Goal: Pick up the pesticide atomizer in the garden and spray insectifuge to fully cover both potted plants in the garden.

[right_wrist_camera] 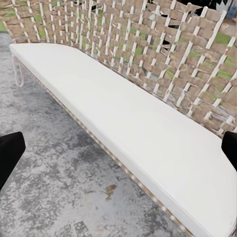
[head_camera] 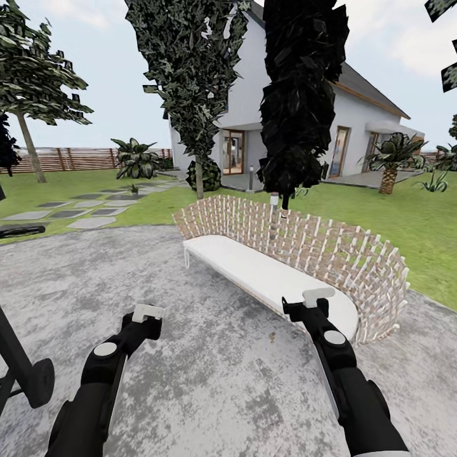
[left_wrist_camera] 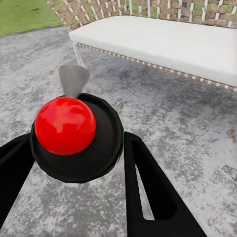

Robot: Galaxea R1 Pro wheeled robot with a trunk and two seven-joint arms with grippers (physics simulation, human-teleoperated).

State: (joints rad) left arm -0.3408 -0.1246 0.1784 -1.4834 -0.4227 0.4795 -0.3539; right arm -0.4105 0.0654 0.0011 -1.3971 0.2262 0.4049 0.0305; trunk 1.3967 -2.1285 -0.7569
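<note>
Looks like barely started: robot's parked on the grey patio [head_camera: 209, 381] facing a curved woven bench [head_camera: 298, 266]; potted plants aren't anywhere I can spot; left claw [head_camera: 147, 313] holds the sprayer and right claw [head_camera: 315, 297] looks spread and empty.

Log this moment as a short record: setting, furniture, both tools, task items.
setting: round grey paved patio, lawn and a white house behind
furniture: curved woven bench with white cushion, ahead of the robot
left tool: over the paving, holding the atomizer
right tool: near the bench's end, fingers spread wide, empty
task items: atomizer in the left tool, potted plants not identified here
</note>
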